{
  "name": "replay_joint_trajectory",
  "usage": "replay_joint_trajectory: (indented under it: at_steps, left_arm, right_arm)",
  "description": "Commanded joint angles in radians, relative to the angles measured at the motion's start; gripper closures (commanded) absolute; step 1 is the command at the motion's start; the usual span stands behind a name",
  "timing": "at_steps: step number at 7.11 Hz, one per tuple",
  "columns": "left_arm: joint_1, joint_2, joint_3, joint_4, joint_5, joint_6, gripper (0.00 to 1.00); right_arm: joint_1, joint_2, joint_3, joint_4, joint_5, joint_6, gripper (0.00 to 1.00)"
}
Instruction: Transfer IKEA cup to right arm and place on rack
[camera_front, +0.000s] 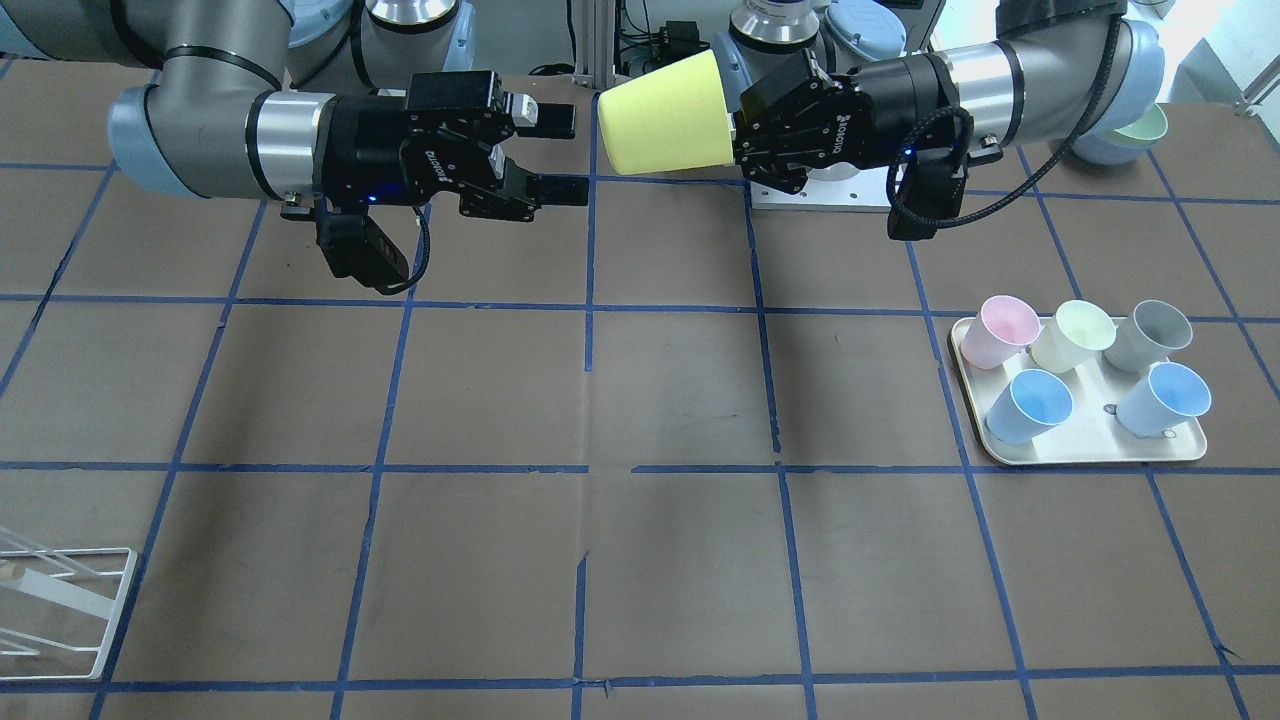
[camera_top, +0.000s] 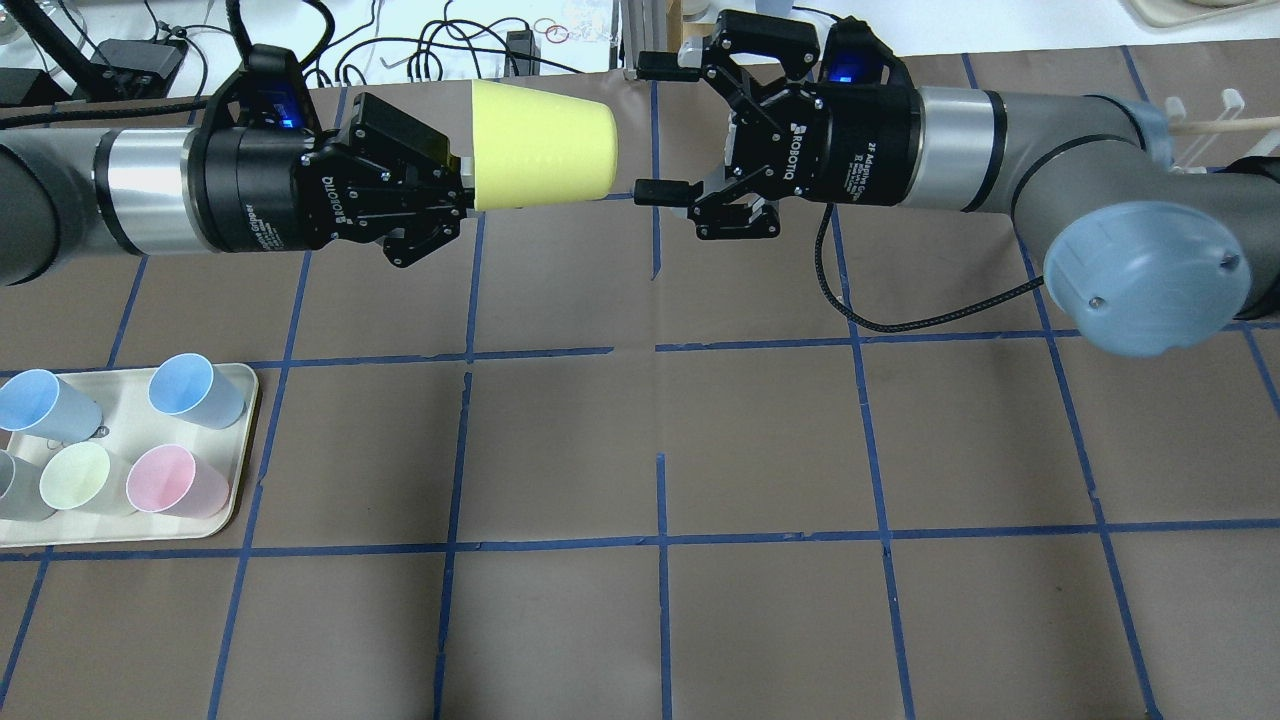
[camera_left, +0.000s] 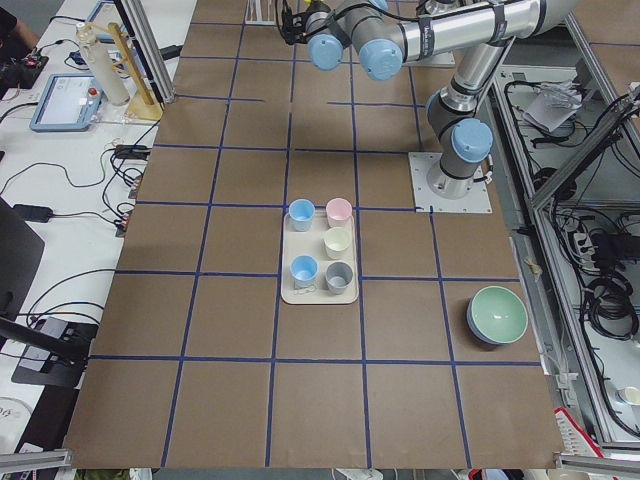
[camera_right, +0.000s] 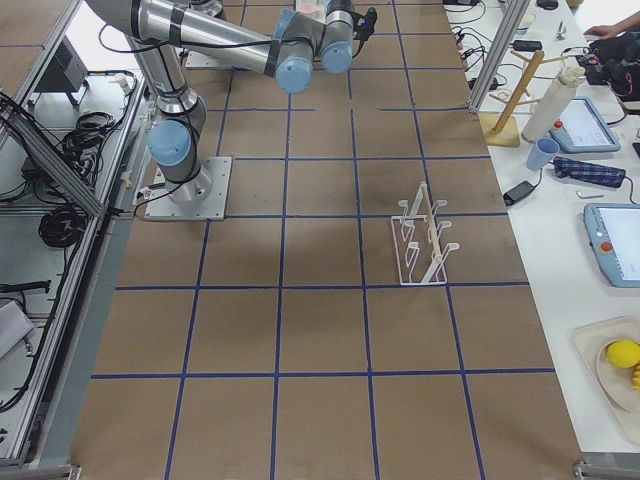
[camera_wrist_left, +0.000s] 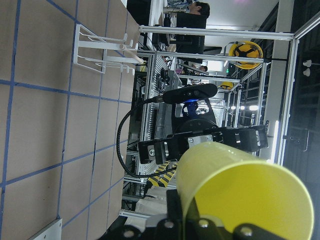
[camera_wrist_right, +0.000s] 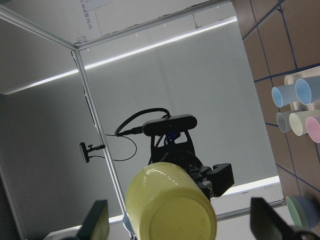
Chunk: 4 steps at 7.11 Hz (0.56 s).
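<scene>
Two grippers face off; the left gripper (camera_top: 455, 185) clamps the IKEA cup (camera_top: 545, 145) at the rim; the right gripper (camera_top: 655, 128) gapes, cup base just beyond its fingertips.

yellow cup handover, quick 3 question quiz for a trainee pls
1. True or false: the right hand is shut on the yellow cup.
2. How many cups stand on the tray? A) three B) five C) seven
3. Fill in: the yellow cup's closed base points toward the ___ hand.

Key: 1 false, it is open and the left hand holds the cup; 2 B; 3 right
</scene>
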<state>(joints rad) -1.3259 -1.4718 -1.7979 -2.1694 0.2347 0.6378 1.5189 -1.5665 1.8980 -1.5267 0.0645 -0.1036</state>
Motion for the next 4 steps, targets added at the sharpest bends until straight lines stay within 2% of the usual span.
replay_joint_trajectory:
  at_steps: [1, 2, 4]
  left_arm:
    - [-0.003, -0.002, 0.000, 0.002, -0.002, -0.001, 1.00]
    - [-0.004, -0.002, 0.002, 0.003, -0.033, -0.028, 1.00]
    - [-0.009, -0.010, -0.001, 0.007, -0.032, -0.027, 1.00]
  right_arm:
    - [0.042, 0.003, 0.000, 0.000, 0.004, 0.004, 0.00]
    - [0.052, 0.002, -0.002, 0.003, 0.004, 0.007, 0.00]
    - [0.053, 0.000, -0.022, 0.002, 0.005, 0.045, 0.00]
